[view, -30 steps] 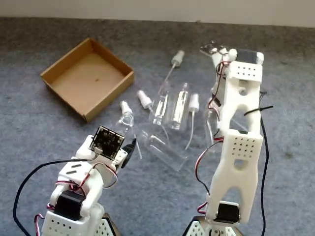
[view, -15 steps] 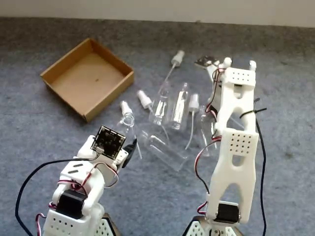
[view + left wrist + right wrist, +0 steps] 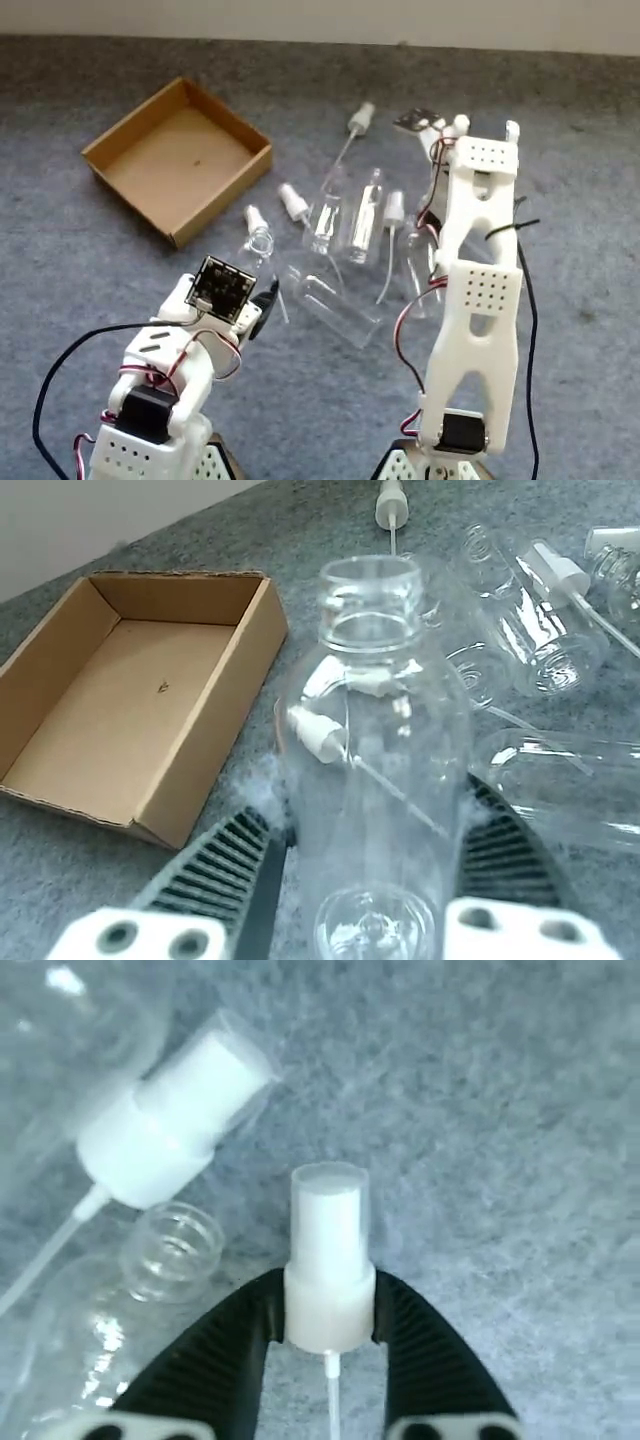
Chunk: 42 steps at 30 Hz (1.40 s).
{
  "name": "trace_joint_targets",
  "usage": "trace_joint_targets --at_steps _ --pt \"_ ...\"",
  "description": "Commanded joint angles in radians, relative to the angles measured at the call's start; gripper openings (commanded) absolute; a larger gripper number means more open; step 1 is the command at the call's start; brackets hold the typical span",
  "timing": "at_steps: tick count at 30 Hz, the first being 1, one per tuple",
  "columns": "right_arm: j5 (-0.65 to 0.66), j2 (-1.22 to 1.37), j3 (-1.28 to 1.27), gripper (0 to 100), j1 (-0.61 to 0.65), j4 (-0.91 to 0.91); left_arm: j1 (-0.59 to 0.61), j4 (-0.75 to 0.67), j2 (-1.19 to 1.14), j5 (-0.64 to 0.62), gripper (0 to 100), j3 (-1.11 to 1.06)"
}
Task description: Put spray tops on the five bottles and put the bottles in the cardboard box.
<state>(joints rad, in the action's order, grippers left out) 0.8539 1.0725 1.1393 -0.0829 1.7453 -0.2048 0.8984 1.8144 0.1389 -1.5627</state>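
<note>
High cam: fixed, overhead on the robot's side, tilted down across the grey carpet-like tabletop (image 3: 590, 330). Left wrist cam: close, looks forward past the clear plastic bottle (image 3: 375, 740) in its jaws toward the open brown cardboard box (image 3: 220, 710); high cam covers both. Right wrist cam: close, facing down past a white spray top (image 3: 328, 1260).

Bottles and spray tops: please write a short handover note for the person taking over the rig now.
Left gripper: shut on an uncapped bottle.
Right gripper: closing on a spray top.
Other bottles and loose tops lie on the carpet.
Cardboard box: no bottle inside.
Done: nothing finished.
Left: cap all five bottles, then box them.
</note>
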Motion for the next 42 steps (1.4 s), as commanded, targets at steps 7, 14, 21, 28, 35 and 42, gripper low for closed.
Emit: trace_joint_targets --at_steps 7,14,21,28,35,42 --pt "-0.089 -0.028 0.223 1.2 -0.008 0.016 -0.021 -0.031 0.008 -0.003 9 -0.008" --pt "-0.364 -0.028 0.568 1.2 -0.058 0.022 -0.113 -0.097 0.008 -0.005 9 -0.047" --pt "-0.410 -0.139 0.619 1.2 -0.061 0.022 -0.142 -0.239 0.008 -0.005 9 -0.119" --pt "-0.571 -0.392 0.496 1.2 -0.054 0.022 -0.189 -0.269 0.008 -0.006 9 -0.133" --pt "-0.755 -0.676 0.291 1.3 -0.016 0.022 -0.245 -0.269 0.008 -0.005 9 -0.133" --pt "-0.761 -1.040 -0.015 1.3 0.116 0.022 -0.248 -0.293 0.008 -0.006 9 -0.130"
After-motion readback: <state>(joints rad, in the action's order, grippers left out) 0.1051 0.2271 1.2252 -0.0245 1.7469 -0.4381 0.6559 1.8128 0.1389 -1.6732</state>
